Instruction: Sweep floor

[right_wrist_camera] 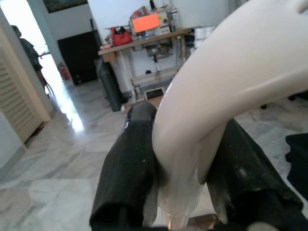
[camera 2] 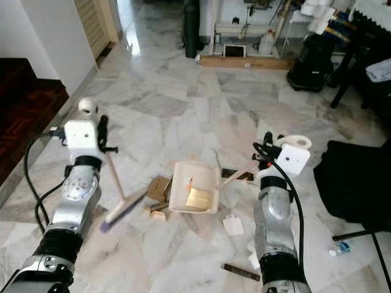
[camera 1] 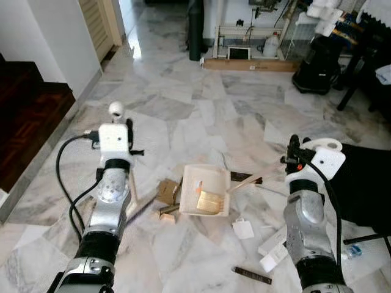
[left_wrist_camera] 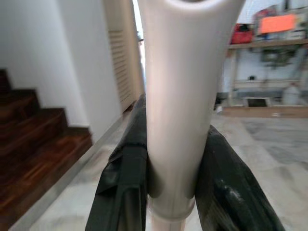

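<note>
Left pincer clenched on the broom handle, bristle head on the marble floor below and inward of it, touching the cardboard scraps. Right pincer clenched on the dustpan handle; the dustpan lies between the two pincers, one yellowish piece already inside. Roughly mid-task, by my read: scraps beside the pan, a paper tag, white papers and a dark strip near the right arm are not yet collected.
</note>
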